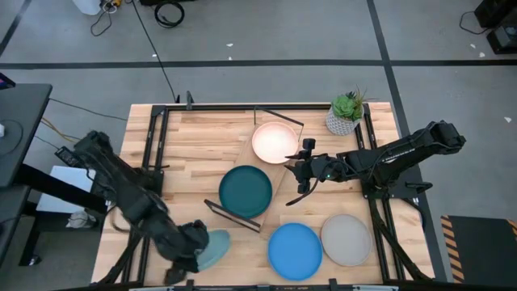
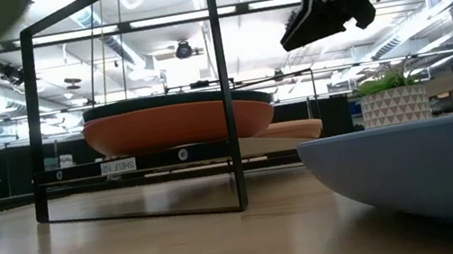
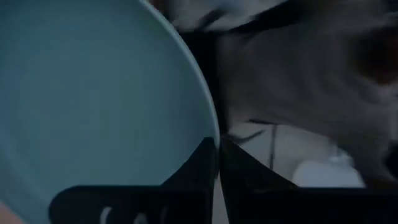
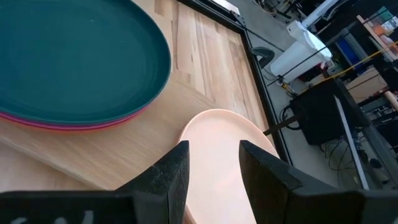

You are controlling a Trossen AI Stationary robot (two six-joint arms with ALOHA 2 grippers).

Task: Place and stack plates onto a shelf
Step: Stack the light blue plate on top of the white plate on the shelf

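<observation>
Spanning most of the high view, a slatted wooden tabletop [image 1: 194,141] sits on a grey floor crossed by dark lines, with cables trailing beyond the far edge; the low view looks past it into a room lit by ceiling strips. On the table, the shelf [image 1: 262,174] lies at an angle, carrying a stack topped by the dark teal plate [image 1: 245,191] and, at its far end, the cream plate [image 1: 275,142]. The bright blue plate [image 1: 295,250] and grey plate [image 1: 346,239] rest side by side near the front edge. The left gripper [image 1: 192,249], at the front-left corner, pinches the rim of the pale blue plate [image 1: 212,247], which is partly hidden beneath it. The right gripper [image 1: 302,171] hangs open above the shelf beside the cream plate. What the teal plate covers is hard to make out, apparently orange and magenta. A potted plant [image 1: 346,113] stands at the back right.
</observation>
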